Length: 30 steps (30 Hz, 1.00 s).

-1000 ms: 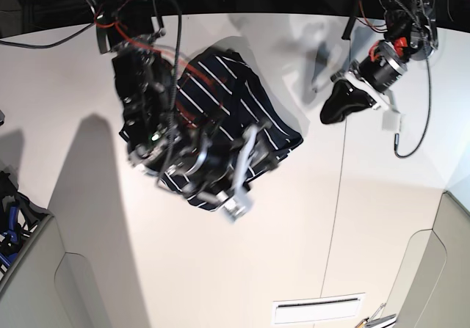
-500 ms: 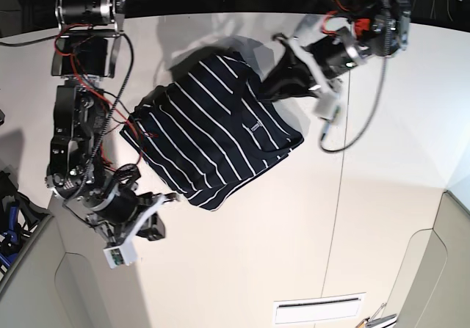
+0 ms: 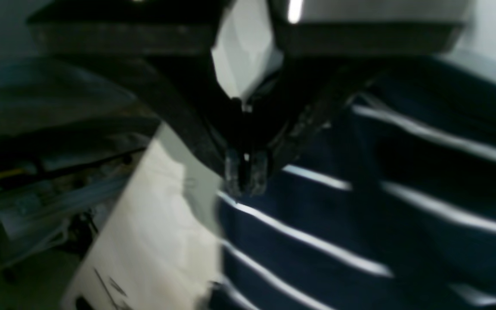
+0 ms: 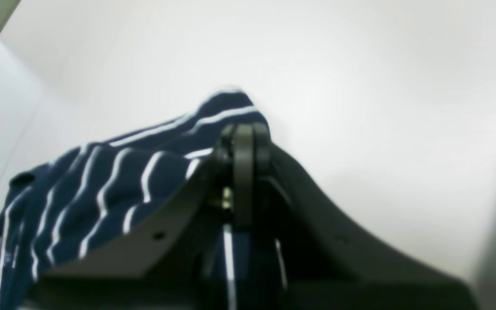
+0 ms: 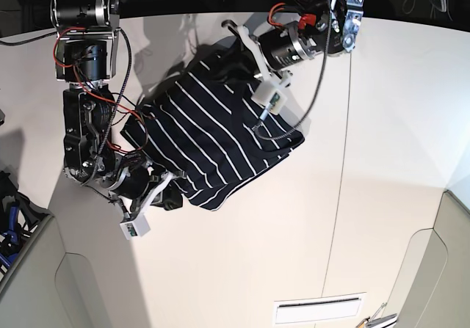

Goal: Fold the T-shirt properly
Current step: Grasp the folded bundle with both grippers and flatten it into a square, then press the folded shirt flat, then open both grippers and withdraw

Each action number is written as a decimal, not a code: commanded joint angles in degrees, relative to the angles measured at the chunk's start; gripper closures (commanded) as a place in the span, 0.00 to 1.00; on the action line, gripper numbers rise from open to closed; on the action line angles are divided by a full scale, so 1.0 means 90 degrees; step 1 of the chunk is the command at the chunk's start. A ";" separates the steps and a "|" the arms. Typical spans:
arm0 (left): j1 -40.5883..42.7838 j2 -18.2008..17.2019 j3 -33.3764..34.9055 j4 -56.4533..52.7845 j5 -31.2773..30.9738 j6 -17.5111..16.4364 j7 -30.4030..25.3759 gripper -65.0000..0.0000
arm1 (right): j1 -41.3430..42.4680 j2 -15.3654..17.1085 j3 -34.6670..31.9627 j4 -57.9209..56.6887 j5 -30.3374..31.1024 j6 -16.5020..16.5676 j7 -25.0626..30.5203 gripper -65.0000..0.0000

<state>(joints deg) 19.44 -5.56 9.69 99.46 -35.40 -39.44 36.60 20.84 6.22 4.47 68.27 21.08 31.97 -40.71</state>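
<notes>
Softly rumpled, thin-striped T-shirt (image 5: 213, 141)

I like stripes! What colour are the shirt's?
White stripes on a dark navy shirt; clearest in the base view.

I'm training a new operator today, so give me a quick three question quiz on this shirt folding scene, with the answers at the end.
1. True or false: the T-shirt lies spread flat with both sleeves out.
2. Multiple choice: the right tool is A) open above bare table, B) shut at a raised corner of the shirt, C) out of every view.
3. Fill in: the left tool is shut at the shirt's edge, beside the white ____.

Key
1. False: it lies bunched and rumpled, not yet folded.
2. B
3. table
</notes>
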 commanded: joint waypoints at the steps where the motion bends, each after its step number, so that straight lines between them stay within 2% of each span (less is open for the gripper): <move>1: -0.0056 0.0015 0.0005 -0.0019 -0.0019 -0.0062 -0.0112 0.96 | 0.0170 0.0032 -0.0005 -0.0015 0.0107 0.0097 0.0163 1.00; 11: -0.0571 -0.0024 -0.0090 -0.0799 0.0702 -0.0062 -0.0090 0.96 | 0.0075 0.0041 -0.0010 -0.0634 0.0114 0.0146 0.0022 1.00; 14: -0.0663 -0.0080 -0.0262 -0.0806 0.0945 0.0104 -0.0087 0.96 | 0.0015 0.0051 -0.0010 -0.0634 0.0333 0.0148 -0.0265 1.00; 18: -0.0886 -0.0418 -0.0459 -0.0809 0.1105 0.0146 -0.0092 0.96 | -0.0036 0.0051 -0.0010 -0.0607 0.0964 0.0209 -0.0724 1.00; 22: -0.1076 -0.0787 -0.0648 -0.0811 0.1277 0.0223 -0.0092 0.96 | -0.0199 0.0049 -0.0010 -0.0515 0.1127 0.0211 -0.0826 1.00; 25: -0.1195 -0.1069 -0.0675 -0.0811 0.1277 0.0510 -0.0095 0.96 | -0.0474 0.0049 -0.0010 -0.0296 0.1333 0.0211 -0.0903 1.00; 30: -0.1423 -0.1350 -0.0675 -0.0811 0.1358 0.0529 -0.0143 0.96 | -0.1047 0.0046 -0.0010 0.0391 0.1695 0.0211 -0.1030 1.00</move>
<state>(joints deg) 7.29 -17.34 3.77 91.59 -23.20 -35.09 35.57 10.59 6.48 4.36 70.91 35.68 33.30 -49.67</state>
